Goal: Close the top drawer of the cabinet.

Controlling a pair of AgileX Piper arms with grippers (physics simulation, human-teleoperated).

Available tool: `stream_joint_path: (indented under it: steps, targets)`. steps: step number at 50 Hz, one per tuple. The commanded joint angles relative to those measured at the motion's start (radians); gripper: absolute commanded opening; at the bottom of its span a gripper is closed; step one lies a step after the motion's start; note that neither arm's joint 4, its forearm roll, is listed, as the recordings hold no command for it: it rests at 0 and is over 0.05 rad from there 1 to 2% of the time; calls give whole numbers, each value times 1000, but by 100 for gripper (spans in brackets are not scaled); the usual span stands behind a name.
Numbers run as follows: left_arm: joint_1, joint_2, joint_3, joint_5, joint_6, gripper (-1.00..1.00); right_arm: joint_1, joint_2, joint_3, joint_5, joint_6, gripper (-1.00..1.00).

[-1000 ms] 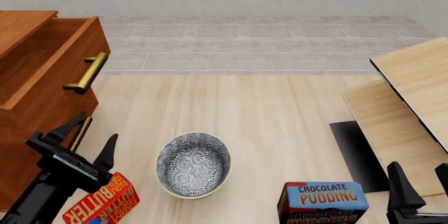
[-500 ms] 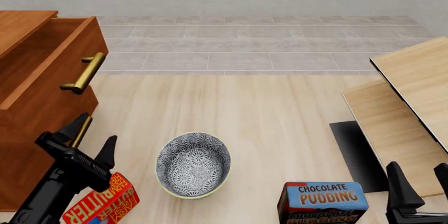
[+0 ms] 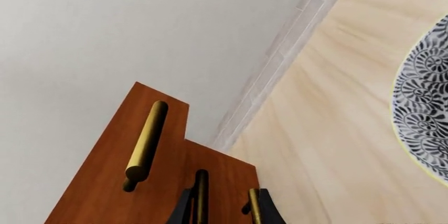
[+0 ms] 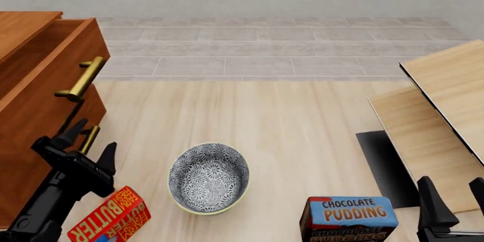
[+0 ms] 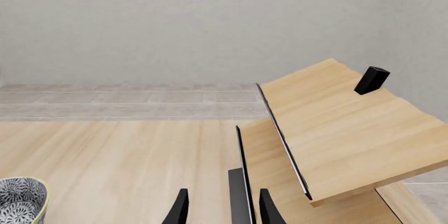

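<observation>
From the left wrist, I judged a square push on the drawer [image 3: 119,171] front, beside its handle [image 3: 146,141], would serve best. In front, the drawer [image 4: 53,66] stood part open from the cabinet [image 4: 30,140]; my left gripper [image 4: 76,147] was spread, holding nothing. From the right wrist, my right gripper [image 5: 221,207] idled, apart and empty.

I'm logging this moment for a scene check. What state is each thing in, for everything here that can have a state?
Reddish-brown wooden top drawer with brass bar handle: partly open, sticking out past the drawers below.
Large reddish-brown wooden cabinet: upright, lower drawers shut.
Left gripper: open, empty, by the lower handles.
Right gripper: open, empty.
Patterned blue-white bowl: upright, empty.
Chocolate pudding box: closed.
Red butter box: closed, lying flat.
</observation>
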Motion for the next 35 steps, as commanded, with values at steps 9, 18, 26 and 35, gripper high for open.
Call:
stream_joint_path:
  steps: [9,18,26,35]
  targets:
    - [110,-123,-9,90,2,100,1,-11,0,10,-3,100]
    - [140,-161,-9,119,3,100,4,-14,0,16,-3,100]
    - [169,-192,-16,151,-9,100,5,-15,0,15,-5,100]
    - [209,-228,-33,199,-26,100,6,-16,0,16,-6,100]
